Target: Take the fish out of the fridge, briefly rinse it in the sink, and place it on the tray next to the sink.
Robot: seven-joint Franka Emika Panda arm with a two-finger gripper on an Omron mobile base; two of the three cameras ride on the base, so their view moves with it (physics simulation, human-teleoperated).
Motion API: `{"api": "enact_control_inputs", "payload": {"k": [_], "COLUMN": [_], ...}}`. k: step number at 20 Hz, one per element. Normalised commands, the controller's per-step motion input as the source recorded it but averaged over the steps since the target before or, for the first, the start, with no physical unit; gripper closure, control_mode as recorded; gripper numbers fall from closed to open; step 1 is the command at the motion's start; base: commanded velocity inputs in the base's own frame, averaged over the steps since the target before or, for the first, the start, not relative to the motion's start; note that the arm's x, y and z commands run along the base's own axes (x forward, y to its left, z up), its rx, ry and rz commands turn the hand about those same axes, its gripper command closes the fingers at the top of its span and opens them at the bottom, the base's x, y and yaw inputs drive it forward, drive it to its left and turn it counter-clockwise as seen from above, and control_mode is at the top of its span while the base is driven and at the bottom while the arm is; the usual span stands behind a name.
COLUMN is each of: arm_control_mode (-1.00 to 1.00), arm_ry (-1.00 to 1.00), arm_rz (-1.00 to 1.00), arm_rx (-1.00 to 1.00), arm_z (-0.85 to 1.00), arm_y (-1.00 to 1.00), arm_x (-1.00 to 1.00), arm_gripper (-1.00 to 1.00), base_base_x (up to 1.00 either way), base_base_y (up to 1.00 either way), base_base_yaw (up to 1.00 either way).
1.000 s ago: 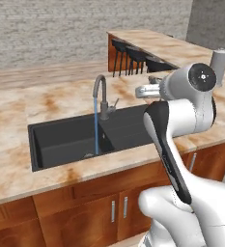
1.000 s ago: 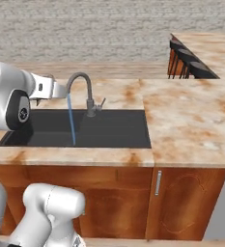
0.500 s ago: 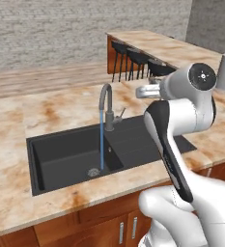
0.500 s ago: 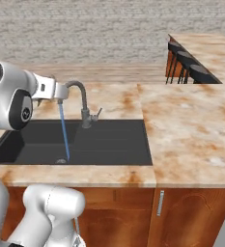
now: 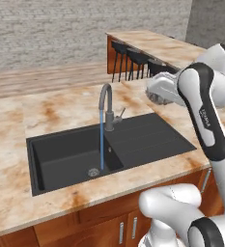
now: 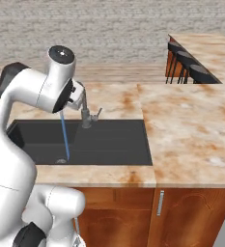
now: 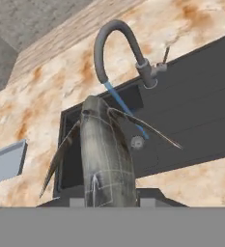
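In the hand view my gripper [image 7: 109,197] is shut on the fish [image 7: 106,154], a slim silvery-grey body with thin fins spread to both sides, its head pointing towards the sink [image 7: 201,96]. The fish hangs above the sink area, in front of the basin's drain [image 7: 137,142]. A blue stream of water runs from the grey gooseneck tap [image 7: 119,48] into the black basin [image 5: 133,140]. The light grey tray [image 7: 5,161] lies on the counter at the left edge of the hand view. My gripper [image 5: 158,89] hovers in front of the tap [image 5: 106,103], and my hand [image 6: 77,94] partly covers the tap.
A marble counter [image 6: 191,125] surrounds the sink [image 6: 109,140] and stretches to the right. A bar counter with several black stools [image 5: 133,58] stands behind it at the back right. Wooden cabinet doors [image 6: 191,212] run below the counter's edge.
The whole picture has shifted, so the base has driven closer to the counter; the sink now sits lower and looks larger. The hand keeps the fish over the sink area. Water keeps running.
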Motion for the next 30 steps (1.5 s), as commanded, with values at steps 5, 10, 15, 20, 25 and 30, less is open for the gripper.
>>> {"api": "enact_control_inputs", "payload": {"k": [5, 10, 15, 20, 25, 30], "arm_control_mode": [-1.0, -1.0, -1.0, -1.0, -1.0, -1.0], "arm_ry": [0.16, 0.02, 0.25, 0.27, 0.4, 0.47], "arm_rz": [0.38, 0.0, 0.05, 0.15, 0.05, 0.06], "arm_rx": [0.23, 0.01, 0.17, 0.23, 0.07, 0.05], "arm_z": [-0.51, -0.12, -0.62, -0.8, -0.52, -0.13], "arm_y": [-0.04, 0.0, -0.09, -0.1, 0.43, 0.5], "arm_x": [-0.08, 0.0, 0.02, 0.03, 0.83, 0.92], "arm_gripper": [1.0, 1.0, 1.0, 1.0, 1.0, 1.0], "base_base_x": [0.0, 0.0, 0.0, 0.0, 0.0, 0.0], "base_base_y": [0.0, 0.0, 0.0, 0.0, 0.0, 0.0], "base_base_yaw": [0.0, 0.0, 0.0, 0.0, 0.0, 0.0]}}
